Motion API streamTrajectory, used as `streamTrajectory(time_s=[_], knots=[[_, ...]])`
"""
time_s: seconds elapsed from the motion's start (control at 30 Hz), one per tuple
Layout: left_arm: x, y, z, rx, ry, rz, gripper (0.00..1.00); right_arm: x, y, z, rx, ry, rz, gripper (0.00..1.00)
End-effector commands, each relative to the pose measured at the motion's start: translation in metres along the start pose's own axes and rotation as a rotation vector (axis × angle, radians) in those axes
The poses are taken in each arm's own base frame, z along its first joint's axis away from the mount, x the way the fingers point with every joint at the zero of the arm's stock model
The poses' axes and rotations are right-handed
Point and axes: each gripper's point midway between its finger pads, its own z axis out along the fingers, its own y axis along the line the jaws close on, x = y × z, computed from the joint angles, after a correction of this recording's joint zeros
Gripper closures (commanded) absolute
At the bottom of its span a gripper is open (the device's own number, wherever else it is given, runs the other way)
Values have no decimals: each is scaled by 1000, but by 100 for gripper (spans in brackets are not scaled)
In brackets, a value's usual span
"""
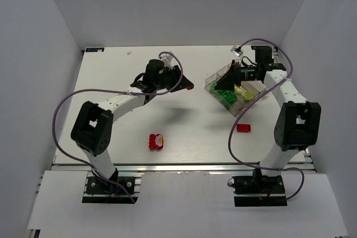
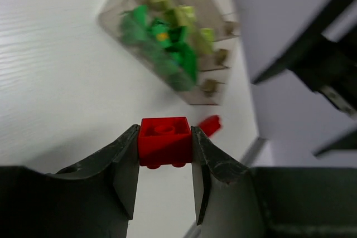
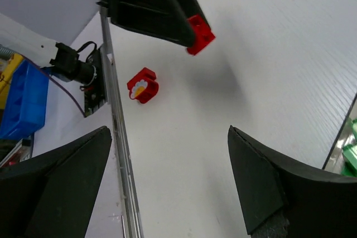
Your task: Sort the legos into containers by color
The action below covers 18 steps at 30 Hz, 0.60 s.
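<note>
My left gripper (image 2: 165, 151) clamping a red brick (image 2: 164, 135), my right gripper (image 3: 168, 137) spread wide over the clear tray (image 1: 214, 77), worktop's (image 1: 184, 124) far right corner.

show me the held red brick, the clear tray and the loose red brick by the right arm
held red brick (image 2: 164, 140), left wrist view, its front face
clear tray (image 2: 114, 12), left wrist view, its bare left corner wall
loose red brick (image 1: 244, 127), top view, its top face

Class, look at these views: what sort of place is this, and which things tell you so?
Probably a robotics lab test cell: a white table boxed in by plain white panels, with the left arm and right arm bolted at its near edge.
</note>
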Motion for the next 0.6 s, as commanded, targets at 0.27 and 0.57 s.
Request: streamTrajectory(time_s=[0.27,0.57], knots=[[-8,-108,-88,583,-22,-99,82,16,54,15,-146,45,-638,11],[-13,-131,-115,741,-30,-231,80,-22,70,38,118,-97,-1073,11]])
